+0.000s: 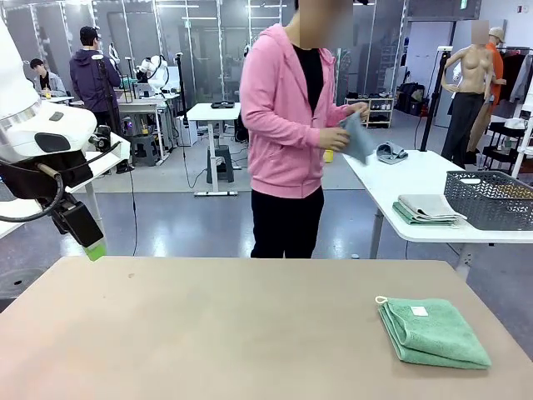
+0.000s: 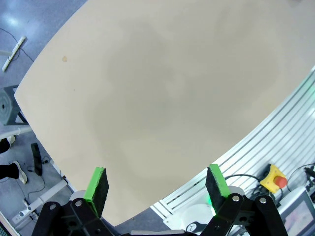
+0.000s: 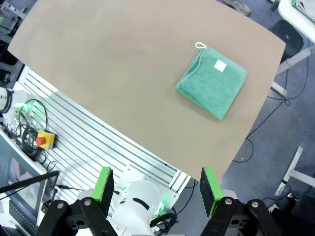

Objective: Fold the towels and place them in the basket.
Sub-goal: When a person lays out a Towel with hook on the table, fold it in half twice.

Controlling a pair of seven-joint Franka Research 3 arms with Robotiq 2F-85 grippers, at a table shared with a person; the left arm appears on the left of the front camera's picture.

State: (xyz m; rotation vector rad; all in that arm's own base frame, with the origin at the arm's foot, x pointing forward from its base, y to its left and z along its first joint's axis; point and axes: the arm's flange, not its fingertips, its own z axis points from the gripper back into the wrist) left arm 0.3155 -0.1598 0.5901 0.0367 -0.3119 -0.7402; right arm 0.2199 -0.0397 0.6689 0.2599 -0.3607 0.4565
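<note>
L pincer (image 2: 156,183) & R pincer (image 3: 156,184) wide open, empty; green towel (image 1: 435,333) folded on table (image 1: 208,333).

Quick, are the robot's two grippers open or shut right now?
Left gripper: open, holding nothing.
Right gripper: open, holding nothing.

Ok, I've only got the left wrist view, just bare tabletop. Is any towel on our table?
Observer: Yes, a folded mint green towel lies at the right of the table, about midway between the robot's edge and the far edge.
Operator: Is the basket there too?
Observer: No, the basket stands on the white side table behind, to the right.
Operator: And the other towel?
Observer: The person's hands hold a blue-grey towel at that side table.
</note>
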